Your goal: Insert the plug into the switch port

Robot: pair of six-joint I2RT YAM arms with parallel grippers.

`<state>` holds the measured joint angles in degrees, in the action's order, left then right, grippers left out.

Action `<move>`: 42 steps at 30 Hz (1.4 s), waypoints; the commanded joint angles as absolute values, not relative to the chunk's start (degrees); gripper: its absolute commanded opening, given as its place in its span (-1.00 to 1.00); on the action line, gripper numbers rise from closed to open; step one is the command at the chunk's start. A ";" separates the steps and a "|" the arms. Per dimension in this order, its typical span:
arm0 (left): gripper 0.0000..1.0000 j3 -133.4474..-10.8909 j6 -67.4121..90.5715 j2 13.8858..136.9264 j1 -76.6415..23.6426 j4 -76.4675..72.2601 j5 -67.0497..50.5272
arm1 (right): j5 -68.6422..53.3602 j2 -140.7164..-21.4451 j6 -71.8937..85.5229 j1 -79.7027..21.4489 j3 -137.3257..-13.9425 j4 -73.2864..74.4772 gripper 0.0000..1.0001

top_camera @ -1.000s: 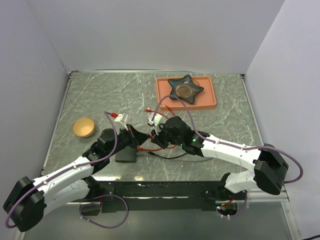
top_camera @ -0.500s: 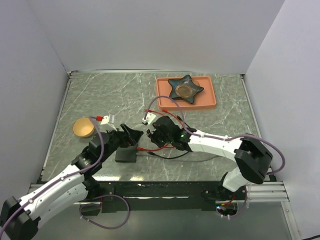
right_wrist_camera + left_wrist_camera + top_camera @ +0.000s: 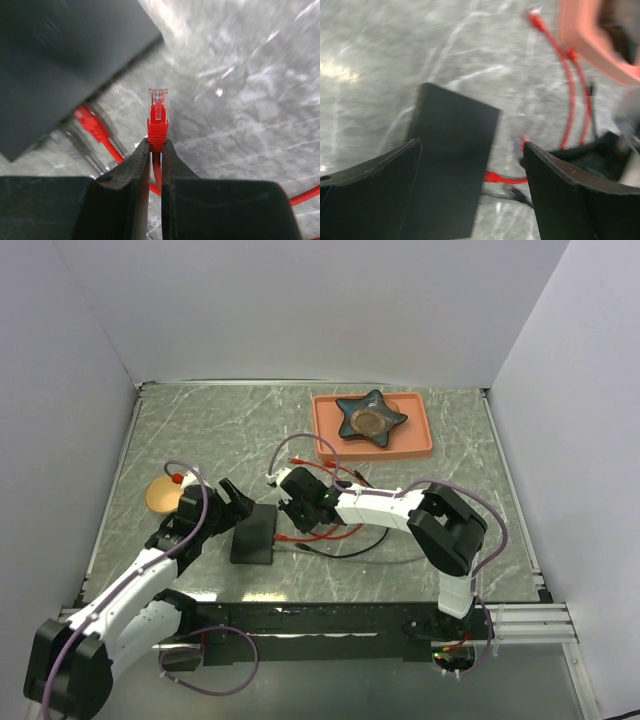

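Presently the plug is pinched by its red boot in the narrow-set R hand, clear tip fwd, just beside the switch but not yet in a port. The switch lies flat on the desk toward the near edge, between the arms. The L hand is spread wide over the switch w/ nothing held, so the box is judged to be unbraced. If the plug is pushed in like this, the switch may simply be shoved along the desk instead of the plug seating. The ports can't be made out in the wrist view (edge blurred, in shadow), so misalignment is likely; the tip could be jammed against the housing. Since only the boot is gripped, the plug may be pivoted or slid back between the fingers under load. Another red connector lies at the switch edge; its cable could be snagged, or its port approached by mistake.
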<state>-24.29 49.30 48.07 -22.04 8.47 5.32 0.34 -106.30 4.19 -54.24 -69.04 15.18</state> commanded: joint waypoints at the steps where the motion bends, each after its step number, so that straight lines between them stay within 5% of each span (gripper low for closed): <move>1: 0.78 -22.07 50.98 52.02 -18.29 5.47 0.88 | -1.23 -107.23 5.63 -54.05 -71.81 18.45 -1.00; 19: 0.74 -23.63 48.78 78.48 -18.46 -24.52 -14.42 | -1.33 -105.91 2.38 -54.49 -69.87 21.97 -1.00; 42: 0.72 -18.37 45.26 66.10 -18.46 -15.47 -8.53 | 0.53 -105.64 -2.90 -55.46 -68.29 21.27 -1.00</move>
